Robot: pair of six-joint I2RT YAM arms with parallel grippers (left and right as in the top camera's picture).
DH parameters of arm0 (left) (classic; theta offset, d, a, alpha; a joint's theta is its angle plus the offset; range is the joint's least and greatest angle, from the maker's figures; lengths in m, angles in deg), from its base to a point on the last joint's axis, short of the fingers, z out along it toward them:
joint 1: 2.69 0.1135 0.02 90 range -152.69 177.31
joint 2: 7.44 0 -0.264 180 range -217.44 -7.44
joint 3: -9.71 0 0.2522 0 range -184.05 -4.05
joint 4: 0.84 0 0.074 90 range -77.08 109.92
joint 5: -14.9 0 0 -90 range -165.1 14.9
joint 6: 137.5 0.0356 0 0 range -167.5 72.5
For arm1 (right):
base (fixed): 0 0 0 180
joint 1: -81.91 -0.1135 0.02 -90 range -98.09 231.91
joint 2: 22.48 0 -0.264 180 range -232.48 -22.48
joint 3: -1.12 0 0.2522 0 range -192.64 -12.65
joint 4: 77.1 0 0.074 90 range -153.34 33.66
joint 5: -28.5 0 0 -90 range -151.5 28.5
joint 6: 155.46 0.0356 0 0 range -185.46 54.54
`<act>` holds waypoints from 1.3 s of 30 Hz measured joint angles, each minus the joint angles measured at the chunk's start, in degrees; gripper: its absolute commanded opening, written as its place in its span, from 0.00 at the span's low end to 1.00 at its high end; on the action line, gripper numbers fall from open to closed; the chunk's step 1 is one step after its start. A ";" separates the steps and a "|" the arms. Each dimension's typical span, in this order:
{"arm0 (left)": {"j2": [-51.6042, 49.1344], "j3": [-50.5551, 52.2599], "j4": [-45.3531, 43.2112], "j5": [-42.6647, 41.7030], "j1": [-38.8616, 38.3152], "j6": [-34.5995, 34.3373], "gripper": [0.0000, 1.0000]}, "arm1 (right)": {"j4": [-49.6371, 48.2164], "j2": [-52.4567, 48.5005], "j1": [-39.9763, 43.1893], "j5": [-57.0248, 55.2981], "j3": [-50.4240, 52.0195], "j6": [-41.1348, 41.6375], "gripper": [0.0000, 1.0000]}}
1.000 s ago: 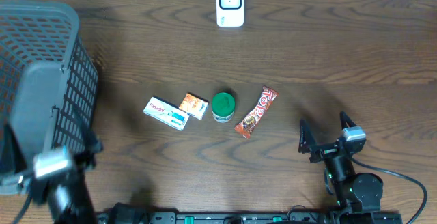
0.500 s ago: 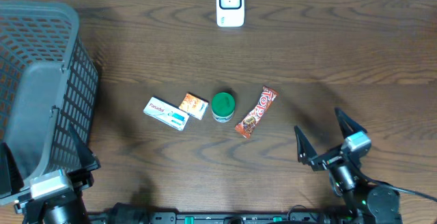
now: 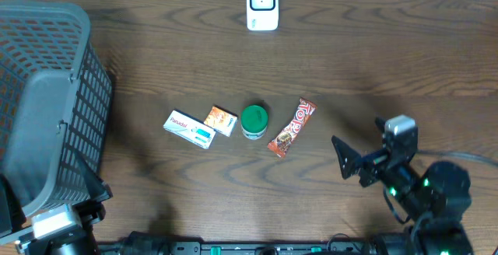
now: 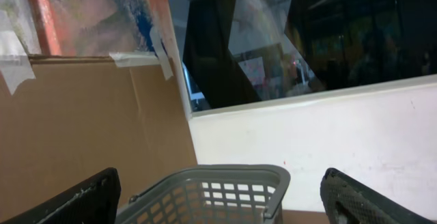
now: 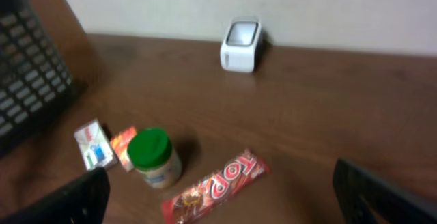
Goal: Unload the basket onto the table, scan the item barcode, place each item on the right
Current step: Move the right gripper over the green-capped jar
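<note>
At lower frame corners, with right gripper (image 3: 358, 138) and left gripper (image 3: 51, 198) both wide, empty: grasps no candy bar (image 3: 292, 127) yet, shows nothing to scanner (image 3: 262, 5) at top centre

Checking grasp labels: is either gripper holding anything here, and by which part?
Nothing is held. The left gripper and the right gripper are both open and empty.

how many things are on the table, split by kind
Small cardboard boxes: 2 (white-and-teal box, orange box)
Green-lidded jar: 1
Red candy bar: 1
White barcode scanner: 1
Grey plastic mesh basket: 1
Total: 6
</note>
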 measured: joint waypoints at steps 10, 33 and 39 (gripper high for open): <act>0.00 0.17 0.85 0.00 0.20 0.00 0.92 | 18.05 -21.92 -6.64 -4.83 -21.03 2.21 0.99; 0.00 0.22 9.90 -11.72 2.21 -5.44 0.93 | 11.30 -49.64 -29.24 -1.42 -38.93 27.87 0.99; 0.00 0.22 11.96 -18.80 2.21 -15.65 0.93 | 17.38 -52.81 -29.55 -8.11 -38.93 41.62 0.99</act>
